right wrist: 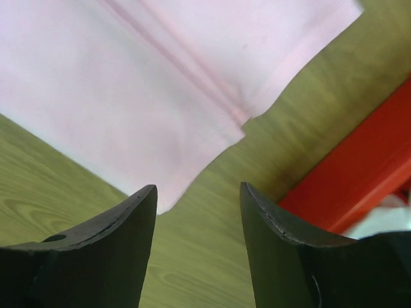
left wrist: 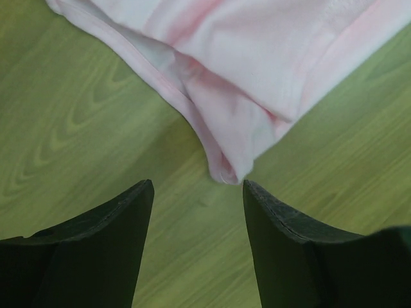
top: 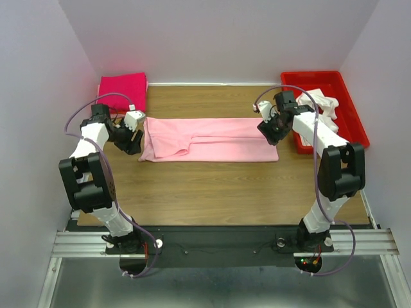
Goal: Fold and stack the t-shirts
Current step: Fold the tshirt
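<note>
The left gripper (left wrist: 198, 187) and right gripper (right wrist: 198, 189), both open and empty, flank the pink shirt (top: 212, 138), which lies lengthwise left-to-right mid-table (top: 212, 192), one end just beyond each.

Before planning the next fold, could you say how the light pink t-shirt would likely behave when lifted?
Probably floppy: the light pink t-shirt lies flat with soft creases, so it should sag between grip points. Likely light for its size; its thin folded layers may slide apart.

Flat t-shirt (top: 209, 138) across the bench (top: 212, 186); folded t-shirt (top: 122, 86) behind its left end; tray (top: 352, 110) holding shirts (top: 324, 106) beside its right.
</note>
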Controlling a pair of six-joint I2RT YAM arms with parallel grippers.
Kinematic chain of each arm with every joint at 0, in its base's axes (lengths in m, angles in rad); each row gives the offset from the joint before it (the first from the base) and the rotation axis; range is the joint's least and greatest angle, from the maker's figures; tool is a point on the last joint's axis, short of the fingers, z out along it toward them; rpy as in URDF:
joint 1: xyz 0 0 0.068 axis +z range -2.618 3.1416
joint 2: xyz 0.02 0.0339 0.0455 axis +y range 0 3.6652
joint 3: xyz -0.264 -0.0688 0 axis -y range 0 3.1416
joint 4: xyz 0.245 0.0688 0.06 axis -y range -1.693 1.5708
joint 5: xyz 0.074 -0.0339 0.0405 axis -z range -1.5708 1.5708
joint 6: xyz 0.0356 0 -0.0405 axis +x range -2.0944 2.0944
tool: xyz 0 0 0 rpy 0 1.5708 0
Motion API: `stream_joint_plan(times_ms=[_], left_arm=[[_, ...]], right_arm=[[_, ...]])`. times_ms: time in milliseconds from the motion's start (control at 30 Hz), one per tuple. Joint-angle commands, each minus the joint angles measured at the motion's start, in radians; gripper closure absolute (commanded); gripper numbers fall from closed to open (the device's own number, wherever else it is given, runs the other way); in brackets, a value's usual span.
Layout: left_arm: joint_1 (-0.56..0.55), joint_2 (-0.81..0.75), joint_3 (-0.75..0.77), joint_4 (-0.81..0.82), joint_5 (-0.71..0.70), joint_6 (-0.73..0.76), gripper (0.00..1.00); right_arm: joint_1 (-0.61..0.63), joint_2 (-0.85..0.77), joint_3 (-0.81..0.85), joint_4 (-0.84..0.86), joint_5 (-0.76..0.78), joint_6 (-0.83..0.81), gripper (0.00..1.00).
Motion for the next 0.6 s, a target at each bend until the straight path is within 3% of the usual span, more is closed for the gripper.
stream_joint_plan(times_ms=[0,367,467,567], left_arm=[[0.011,-0.052,-0.096,-0.049,0.078,0.042,0.29],[0.009,0.008,-0.119,0.0,0.095,0.08,0.28],[0.009,0.041,-0.119,0.006,0.093,0.09,0.34],[0.011,0.072,-0.112,0.006,0.095,0.094,0.47]], right_arm=[[-0.031,-0.013,-0.063,-0.032,-0.095,0.122,0.4],[-0.072,0.05,-0.079,-0.034,-0.106,0.178,0.4],[-0.072,0.082,-0.088,-0.032,-0.108,0.167,0.41],[-0.072,0.114,-0.083,-0.031,-0.1,0.165,0.42]])
